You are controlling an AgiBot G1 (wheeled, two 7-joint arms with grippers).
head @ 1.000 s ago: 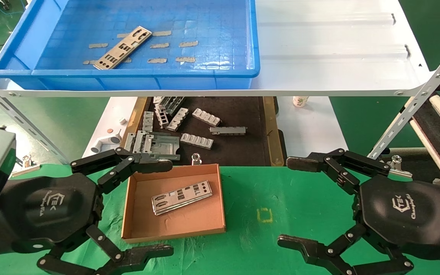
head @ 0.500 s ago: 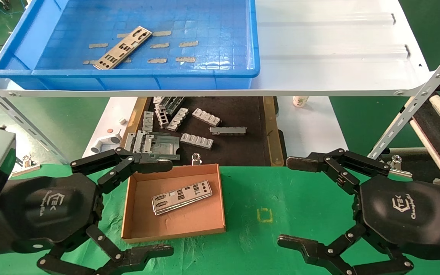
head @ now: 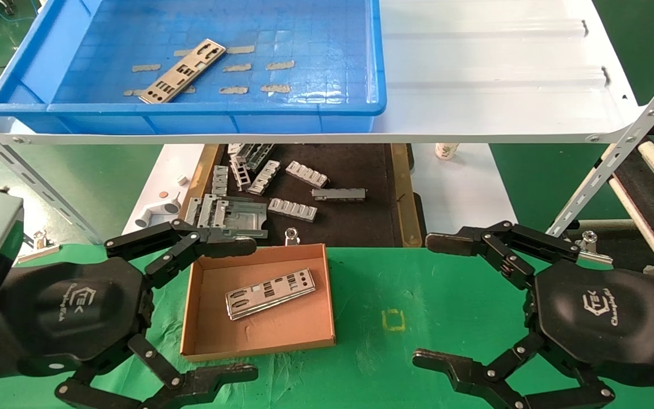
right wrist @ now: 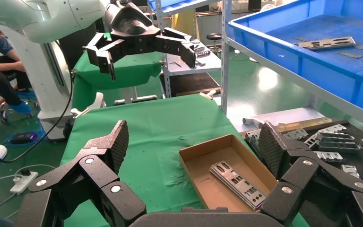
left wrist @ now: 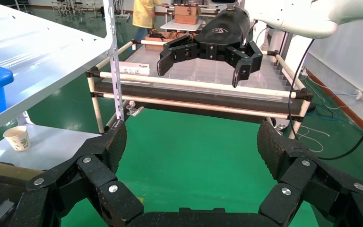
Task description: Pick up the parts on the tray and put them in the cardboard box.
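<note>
One silver punched plate lies slanted in the blue tray on the white upper shelf; it also shows in the right wrist view. A stack of the same plates lies in the brown cardboard box on the green cloth; the stack and the box also show in the right wrist view. My left gripper is open and empty just left of the box. My right gripper is open and empty to the box's right.
A black wooden-edged tray with grey ribbed brackets sits behind the box, under the shelf. Slanted metal struts hold the shelf at both sides. A paper cup stands on the white surface. A yellow square mark is on the cloth.
</note>
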